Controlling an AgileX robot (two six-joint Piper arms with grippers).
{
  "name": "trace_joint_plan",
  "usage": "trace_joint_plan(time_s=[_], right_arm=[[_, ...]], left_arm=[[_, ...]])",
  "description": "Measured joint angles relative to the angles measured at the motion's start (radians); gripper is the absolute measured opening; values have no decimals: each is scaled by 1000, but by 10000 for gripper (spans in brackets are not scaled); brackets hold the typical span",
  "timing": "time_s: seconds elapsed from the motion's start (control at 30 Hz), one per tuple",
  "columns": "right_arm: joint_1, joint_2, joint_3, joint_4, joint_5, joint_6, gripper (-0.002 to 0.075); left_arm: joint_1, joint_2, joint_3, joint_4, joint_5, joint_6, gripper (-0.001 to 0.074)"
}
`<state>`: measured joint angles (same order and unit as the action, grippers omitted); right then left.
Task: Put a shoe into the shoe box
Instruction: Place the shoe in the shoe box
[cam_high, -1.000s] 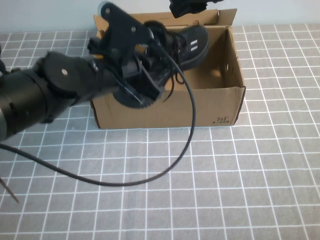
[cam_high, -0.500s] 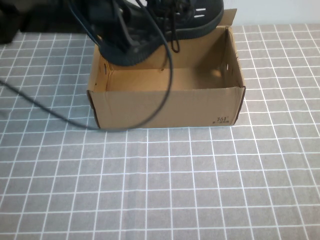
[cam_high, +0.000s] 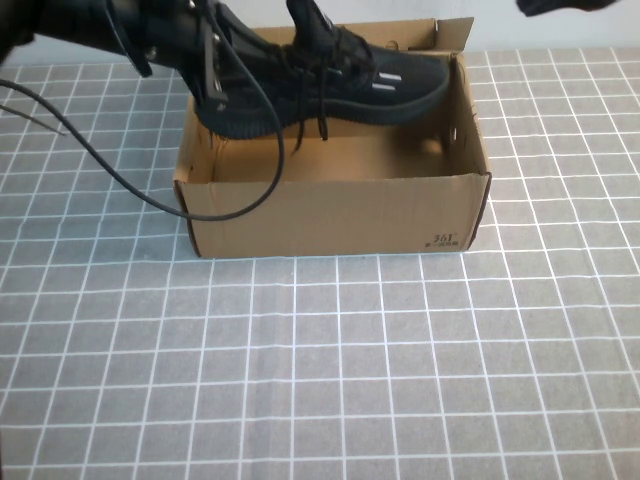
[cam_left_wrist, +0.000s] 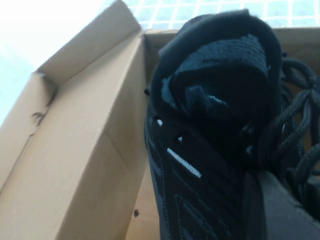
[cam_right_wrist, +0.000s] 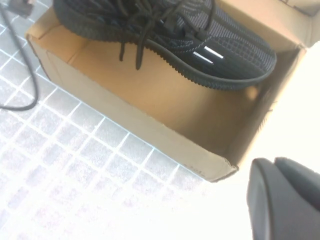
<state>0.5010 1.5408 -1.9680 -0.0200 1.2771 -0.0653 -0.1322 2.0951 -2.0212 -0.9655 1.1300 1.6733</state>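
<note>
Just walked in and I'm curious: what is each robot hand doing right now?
Left end effector: shut on the shoe, holding it over the shoe box.
Right end effector: shut, holding nothing, raised beside the box.

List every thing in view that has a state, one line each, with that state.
shoe: gripped at the heel, hanging over the open box, toe toward the robot's right, laces dangling.
shoe box: open, upright on the table, inside bare.
left hand: shut on the shoe's heel end, above the box's left end.
right hand: shut, holding nothing, raised off beyond the box's far right corner.
</note>
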Motion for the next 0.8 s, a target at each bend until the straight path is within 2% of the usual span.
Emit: trace_joint_plan(time_s=[0.33,0.8], right_arm=[[0,-34,27,-6,0,28,-16],[0,-34,27,-6,0,32,-16]], left_arm=[[0,159,-104,-32,13,103,24],[1,264,-108,-127,-66,252,24]])
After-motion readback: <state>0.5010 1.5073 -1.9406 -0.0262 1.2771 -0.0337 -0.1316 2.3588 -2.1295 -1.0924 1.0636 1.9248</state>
